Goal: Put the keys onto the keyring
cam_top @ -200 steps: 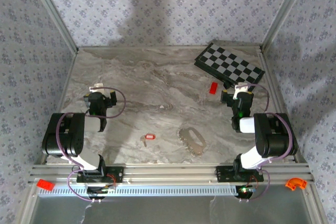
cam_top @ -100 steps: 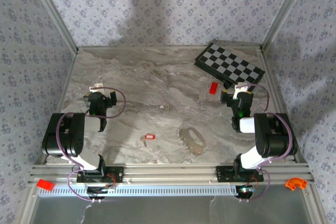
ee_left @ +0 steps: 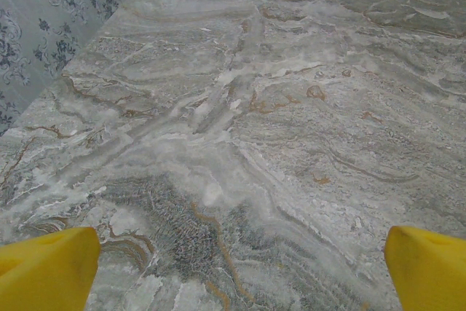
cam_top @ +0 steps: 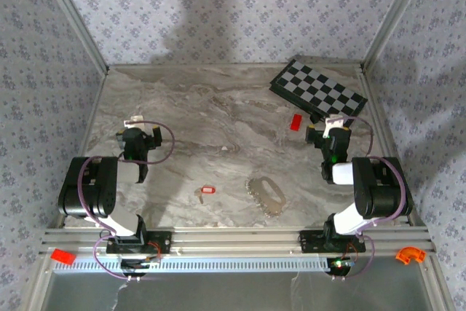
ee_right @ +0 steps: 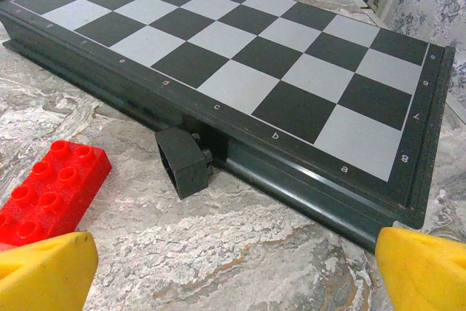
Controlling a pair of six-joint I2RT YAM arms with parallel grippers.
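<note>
Symmetrically folded, both end effectors [cam_top: 139, 137] [cam_top: 333, 131] agape.

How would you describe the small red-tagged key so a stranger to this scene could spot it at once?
Start at the marble table, then look near the middle of its near edge. The red-tagged key lies flat there, left of the pale chain loop. Unlike the red brick by the chessboard, it is slim with metal at one end.

red-tagged key [cam_top: 207, 191], flat on the table [cam_top: 218, 118], near its front edge
</note>
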